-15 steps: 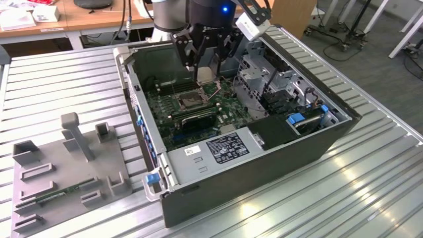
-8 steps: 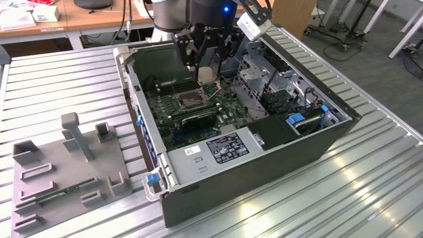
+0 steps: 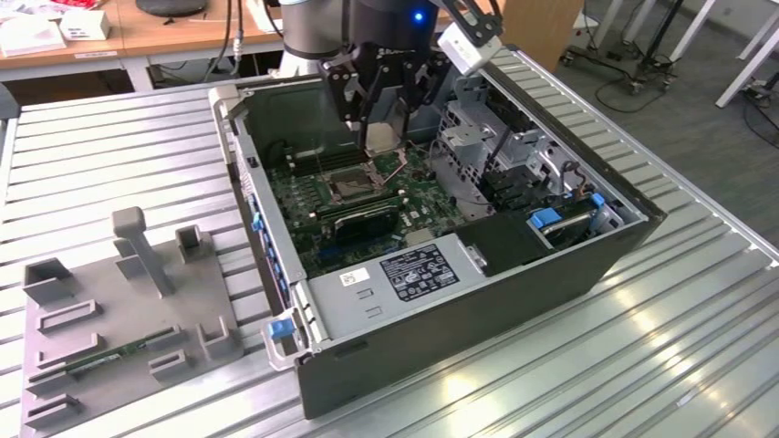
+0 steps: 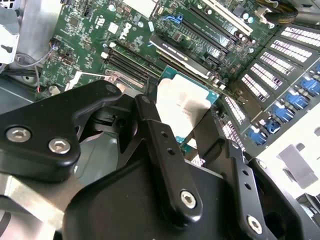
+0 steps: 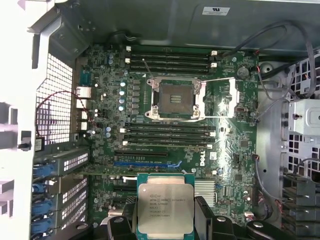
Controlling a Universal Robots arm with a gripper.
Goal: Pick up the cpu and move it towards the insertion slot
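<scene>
The hand (image 5: 165,210) grips the cpu (image 5: 164,207) between its two black fingers (image 4: 165,150), held in the air above the motherboard (image 3: 365,196) inside the open computer case (image 3: 585,265); the insertion slot (image 5: 175,98) lies apart from it, open, dark centre exposed

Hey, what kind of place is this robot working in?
Probably a robotics lab or workshop. An opened computer case lies on a ribbed metal workbench, a grey fixture tray sits beside it, and desks stand behind. The gripper holds the cpu over the motherboard.
</scene>
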